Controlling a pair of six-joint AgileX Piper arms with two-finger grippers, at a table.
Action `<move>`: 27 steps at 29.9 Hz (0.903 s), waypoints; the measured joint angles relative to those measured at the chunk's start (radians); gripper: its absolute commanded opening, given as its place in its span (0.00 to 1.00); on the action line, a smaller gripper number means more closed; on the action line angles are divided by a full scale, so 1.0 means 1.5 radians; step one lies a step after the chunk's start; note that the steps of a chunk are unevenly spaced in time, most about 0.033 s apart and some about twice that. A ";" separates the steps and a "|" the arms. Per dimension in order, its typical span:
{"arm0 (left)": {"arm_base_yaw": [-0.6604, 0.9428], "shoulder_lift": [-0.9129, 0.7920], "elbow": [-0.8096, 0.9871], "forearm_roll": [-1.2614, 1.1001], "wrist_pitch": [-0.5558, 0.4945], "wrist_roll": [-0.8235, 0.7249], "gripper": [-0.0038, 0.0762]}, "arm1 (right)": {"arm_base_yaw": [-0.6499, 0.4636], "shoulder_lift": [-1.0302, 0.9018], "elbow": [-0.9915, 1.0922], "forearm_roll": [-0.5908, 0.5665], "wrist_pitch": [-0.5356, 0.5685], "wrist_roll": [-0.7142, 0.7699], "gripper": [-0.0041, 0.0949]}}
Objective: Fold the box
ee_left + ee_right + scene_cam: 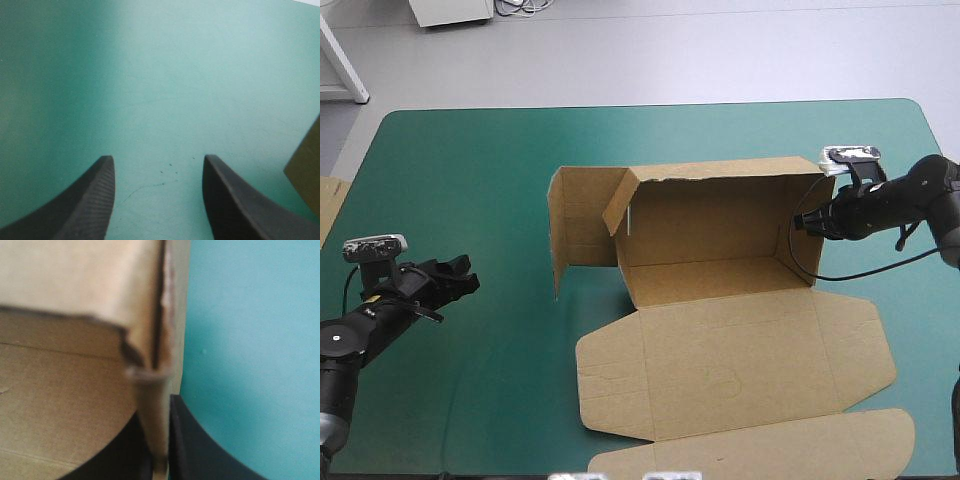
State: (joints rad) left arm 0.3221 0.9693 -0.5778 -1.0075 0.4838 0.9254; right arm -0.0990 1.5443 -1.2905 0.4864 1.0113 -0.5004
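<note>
Pinching the box (720, 235) wall is the right claw (800, 222) (left claw (470, 273) spread, well apart)

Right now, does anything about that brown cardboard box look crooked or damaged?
Yes. The brown cardboard box is lopsided: the right gripper pinches its right wall upright, but the left end gapes, one panel standing outward and a smaller flap leaning askew. The gripped wall's corner looks frayed in the right wrist view.

A pale grey floor (720, 50) lies beyond the teal-green table (470, 180); a white unit (450, 10), loose cables (525, 6) and a white frame leg (345, 65) stand there
</note>
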 measured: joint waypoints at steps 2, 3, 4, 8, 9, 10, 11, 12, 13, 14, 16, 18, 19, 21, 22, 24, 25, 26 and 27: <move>-0.005 0.000 0.000 0.000 0.002 0.007 0.53 | 0.010 0.013 0.000 -0.003 -0.001 0.001 0.24; -0.006 0.000 0.000 0.000 0.003 0.009 0.53 | 0.016 0.017 -0.002 -0.002 0.002 0.001 0.27; -0.006 0.000 0.000 0.000 0.003 0.011 0.53 | 0.023 0.017 -0.003 -0.002 0.004 0.001 0.31; -0.006 0.000 0.000 -0.001 0.004 0.014 0.53 | 0.050 0.017 -0.004 -0.003 0.000 0.005 0.42; -0.006 0.000 0.000 -0.001 0.004 0.015 0.53 | 0.052 0.017 -0.002 -0.004 -0.006 0.005 0.43; -0.006 0.000 0.000 -0.001 0.004 0.015 0.53 | 0.054 0.017 -0.001 -0.004 -0.011 0.005 0.44; -0.006 0.000 0.000 -0.002 0.004 0.015 0.53 | 0.054 0.017 0.000 -0.004 -0.019 0.003 0.45; -0.006 0.000 0.000 -0.002 0.004 0.016 0.53 | 0.054 0.017 0.000 -0.004 -0.026 0.000 0.46; -0.006 0.000 0.000 -0.002 0.004 0.016 0.53 | 0.054 0.017 0.000 -0.004 -0.033 -0.002 0.47; -0.006 0.000 0.000 -0.002 0.004 0.016 0.53 | 0.054 0.017 0.001 -0.004 -0.040 -0.006 0.48; -0.006 0.000 0.000 -0.002 0.004 0.017 0.53 | 0.054 0.017 0.006 0.003 -0.054 -0.016 0.50; -0.006 0.000 0.000 -0.002 0.002 0.017 0.53 | 0.054 0.017 0.019 0.012 -0.074 -0.026 0.50; -0.006 0.000 0.000 -0.002 0.002 0.017 0.53 | 0.054 0.017 0.028 0.018 -0.087 -0.033 0.50; -0.006 0.000 0.000 -0.002 0.002 0.017 0.53 | 0.054 0.009 0.055 0.031 -0.130 -0.055 0.50; -0.006 0.000 0.000 -0.002 0.002 0.017 0.53 | 0.054 0.001 0.075 0.044 -0.158 -0.071 0.50; -0.006 0.000 0.000 -0.002 0.001 0.018 0.53 | 0.054 -0.020 0.115 0.075 -0.206 -0.109 0.50; -0.006 0.000 0.000 -0.002 0.001 0.020 0.53 | 0.054 -0.033 0.138 0.094 -0.230 -0.131 0.50; -0.006 0.000 0.000 -0.002 0.001 0.021 0.53 | 0.054 -0.046 0.161 0.114 -0.252 -0.154 0.50; -0.006 0.001 0.000 -0.002 0.001 0.021 0.53 | 0.054 -0.059 0.184 0.129 -0.269 -0.171 0.50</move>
State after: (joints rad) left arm 0.3132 0.9703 -0.5778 -1.0108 0.4852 0.9574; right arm -0.0184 1.4557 -1.0150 0.6805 0.6070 -0.7567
